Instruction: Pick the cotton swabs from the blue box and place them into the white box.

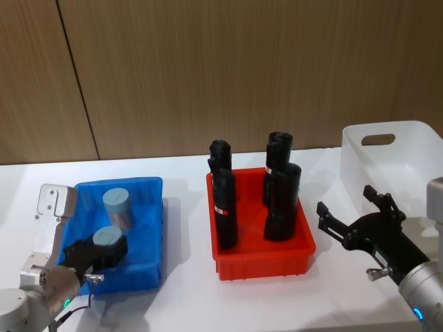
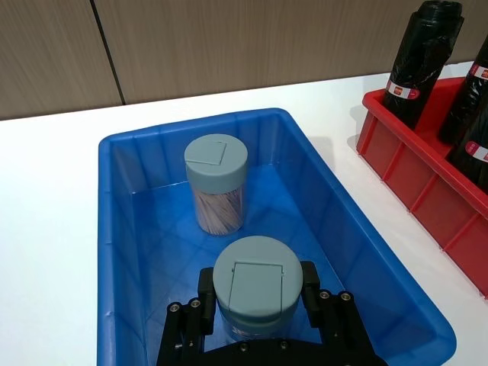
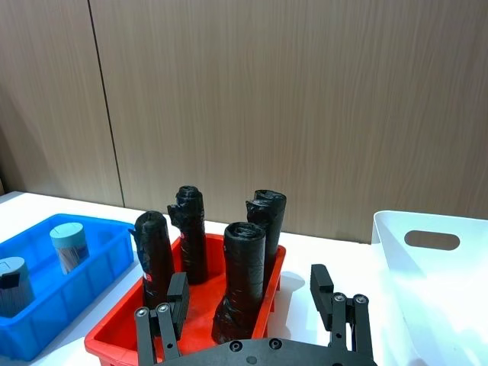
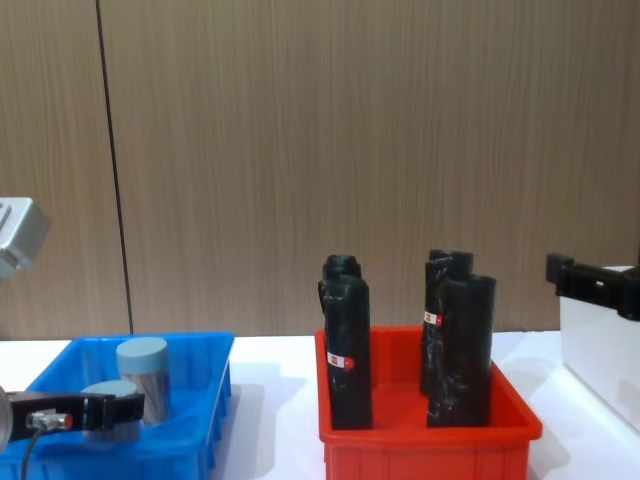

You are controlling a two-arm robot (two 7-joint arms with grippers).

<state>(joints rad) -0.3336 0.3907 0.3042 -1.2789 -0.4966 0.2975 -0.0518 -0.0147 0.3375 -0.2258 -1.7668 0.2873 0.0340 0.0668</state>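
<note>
We're seeing the left tool [image 2: 258,293] sitting low inside the blue box [image 2: 126,259], at its near end. Black fingers [image 2: 207,288] are pressing on both sides of the near cotton swab tub [image 2: 258,271], so we're reading it as grasping that tub. Can't tell if the tub is resting on the box floor or raised.

Both tubs are standing upright: clear plastic cyls w/ matte grey-blue round lids, each lid showing a square flap outline. The far cotton swab tub [image 2: 217,183] is standing apart from the tool, toward the box's back wall, w/ pale sticks showing through its clear side. The blue box is looking like glossy moulded plastic, w/ sloping sides and a flared rim.

The right tool [image 1: 346,202] is hovering over the counter [image 1: 187,290] btwn the red bin [image 1: 266,259] and the white box [image 1: 401,173], near the white box. Its fingers are spread wide, gripping nothing. The white box is showing smooth plain walls and an oval handle slot, and is standing taller than both bins.

Four black rolls [image 1: 225,207] are standing in the red bin: crinkled film, some w/ red-white label bands. The counter is looking flat, white and matte.
</note>
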